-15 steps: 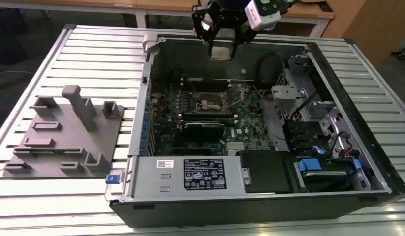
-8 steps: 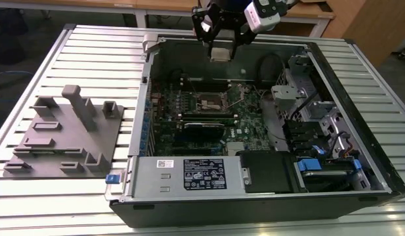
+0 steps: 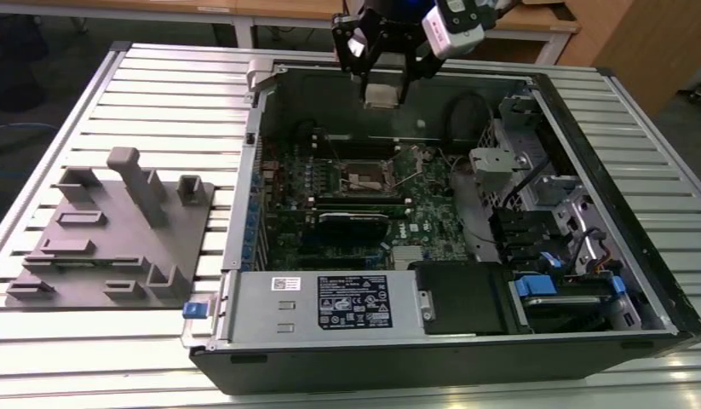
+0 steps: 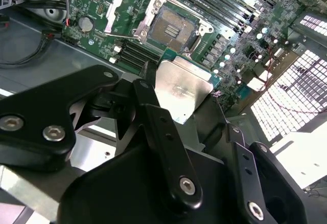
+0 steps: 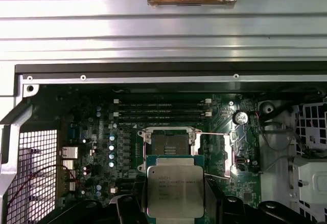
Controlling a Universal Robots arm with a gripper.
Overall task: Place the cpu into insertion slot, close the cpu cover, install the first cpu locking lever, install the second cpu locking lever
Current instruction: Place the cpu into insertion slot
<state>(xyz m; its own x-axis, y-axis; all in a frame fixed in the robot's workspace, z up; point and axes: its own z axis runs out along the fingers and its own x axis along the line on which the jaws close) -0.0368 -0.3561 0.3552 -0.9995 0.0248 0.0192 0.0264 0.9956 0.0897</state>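
Observation:
My gripper [image 3: 382, 85] hangs above the open computer case's far side, shut on the cpu [image 3: 382, 92], a flat silver square held by its edges. In both wrist views the cpu [image 4: 184, 93] [image 5: 175, 191] sits between the black fingers [image 4: 153, 111], clear of the board. The insertion slot [image 3: 365, 175] [image 4: 173, 27] [image 5: 168, 141] lies bare on the green motherboard, its dark centre showing. Beside it the cpu cover [image 4: 122, 6] [image 5: 228, 155] stands swung open. Thin wire levers [image 5: 212, 133] lie loose next to the slot.
A grey labelled power-supply box [image 3: 327, 298] fills the case's near side. Long black memory slots [image 5: 161, 109] run past the socket. Black cables [image 3: 469, 111] and drive cages [image 3: 554, 221] crowd the exterior view's right. A grey fixture block [image 3: 112, 230] stands on the slatted table [image 3: 157, 85].

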